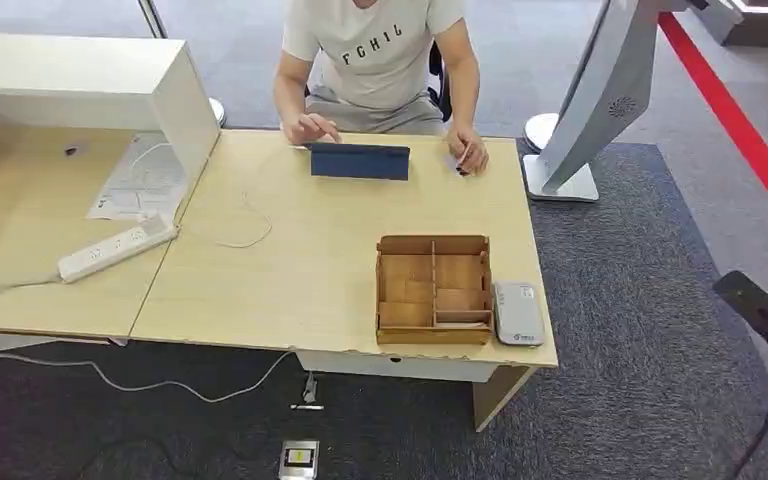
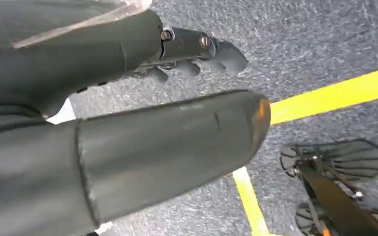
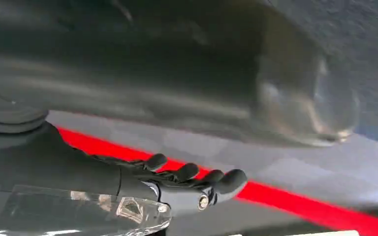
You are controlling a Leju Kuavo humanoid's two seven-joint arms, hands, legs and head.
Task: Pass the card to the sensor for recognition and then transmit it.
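Hanging low over speckled grey carpet: left hand, dark fingers loosely spread away from the thick thumb, holding nothing. Likewise the right hand, fingers stretched side by side above a red floor stripe, nothing in it. On the pale wood-grain table, near right corner: sensor, a smooth white rounded slab, long axis running near to far, just right of a partitioned wooden box. Cannot tell the card apart from the box's flat brown contents. Left: ridged white power strip. Far edge: dark blue tablet, then a seated person, hands on the table.
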